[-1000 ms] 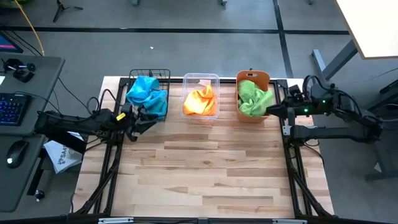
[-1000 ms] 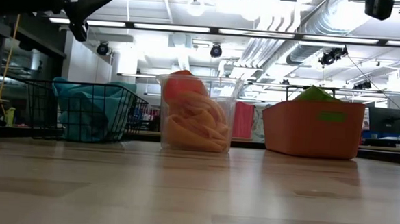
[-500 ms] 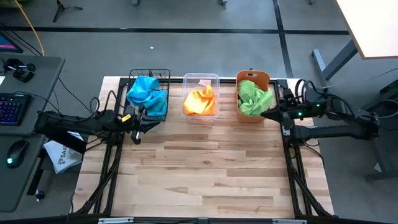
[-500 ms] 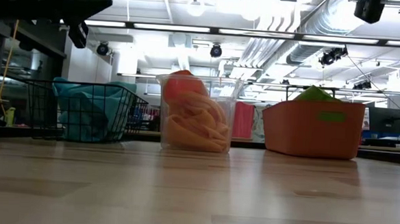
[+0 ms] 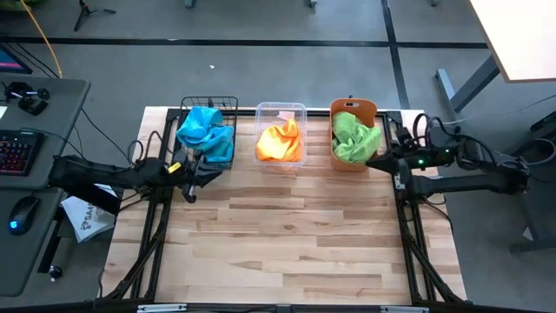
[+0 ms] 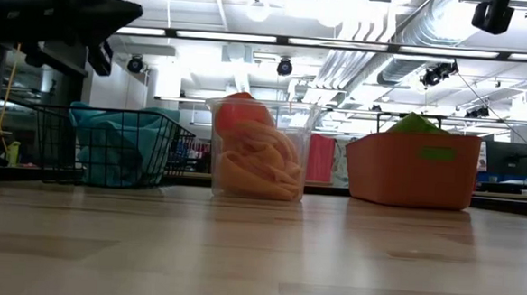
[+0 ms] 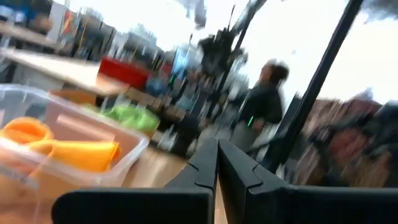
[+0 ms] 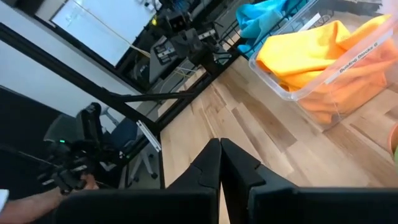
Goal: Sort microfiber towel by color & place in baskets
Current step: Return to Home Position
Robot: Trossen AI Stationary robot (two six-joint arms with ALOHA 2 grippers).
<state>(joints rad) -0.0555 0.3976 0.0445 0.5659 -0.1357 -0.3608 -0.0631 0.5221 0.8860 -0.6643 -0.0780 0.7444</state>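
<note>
A: Since every cloth lies in a container, where do those containers stand?

B: In a row along the back edge of the wooden table [image 5: 287, 235], each just beside the next. The black wire mesh basket [image 5: 208, 101] is nearest the back left corner. It holds the turquoise towels [image 5: 204, 129], bunched up behind its front wires.

A: And in the middle?

B: The clear plastic tub [image 5: 280, 107], with the orange towels [image 5: 280, 141] crumpled inside. In the low view they fill it nearly to the top. The orange plastic bin [image 5: 354, 104] stands toward the back right corner, and the green towels [image 5: 354, 137] heap up above its rim.

A: What about the arms?

B: The left gripper [image 5: 205, 170] hangs by the table's left edge, just in front of the wire basket. The low view shows it lifted higher than the basket's rim. In the left wrist view its jaws are pressed together with nothing between them.

A: And the other one?

B: The right gripper [image 5: 372, 162] is by the right edge, with its tip just beside the orange bin's front right corner. I cannot tell from above whether it touches the bin. Its jaws are also closed tight and empty. The right wrist view looks past them across the boards to the tub and the wire basket.
</note>
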